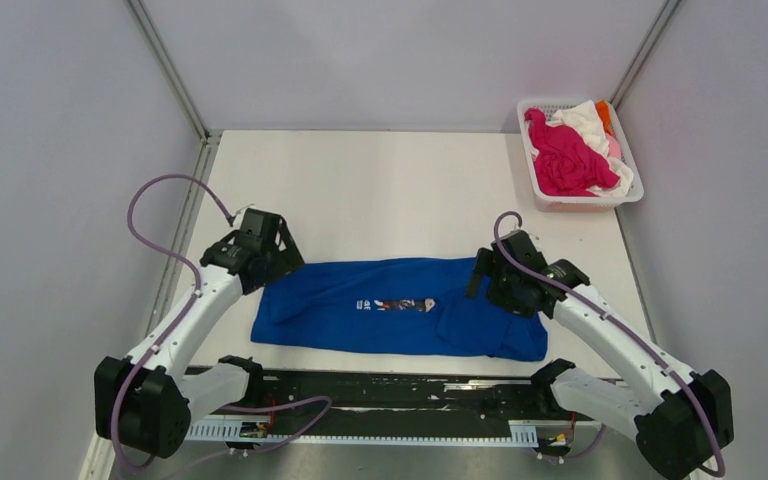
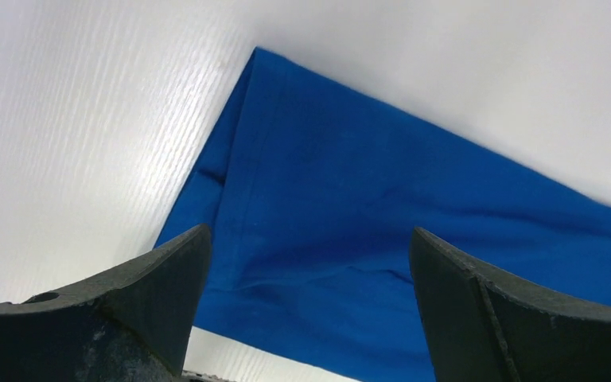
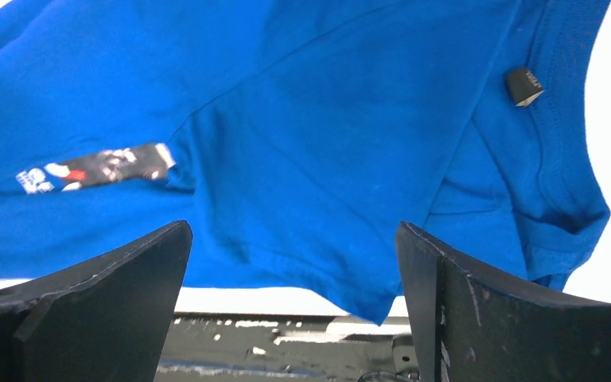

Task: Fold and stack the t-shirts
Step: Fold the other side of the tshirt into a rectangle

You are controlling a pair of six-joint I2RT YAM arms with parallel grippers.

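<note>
The royal blue t-shirt (image 1: 400, 305) lies folded lengthwise into a long strip near the table's front edge, with a sliver of its chest print (image 1: 395, 304) showing. My left gripper (image 1: 270, 262) is open and empty just above the strip's left end (image 2: 350, 239). My right gripper (image 1: 495, 290) is open and empty above the strip's right part, where the collar with its black tag (image 3: 523, 86) and the print sliver (image 3: 95, 169) show. A magenta shirt (image 1: 563, 160) with white (image 1: 585, 118), orange (image 1: 603, 114) and pink cloth lies in the basket.
A white slatted plastic basket (image 1: 628, 192) stands at the table's far right corner. The white table (image 1: 380, 200) is walled by grey panels on three sides. A black rail (image 1: 380, 392) with the arm bases runs along the near edge.
</note>
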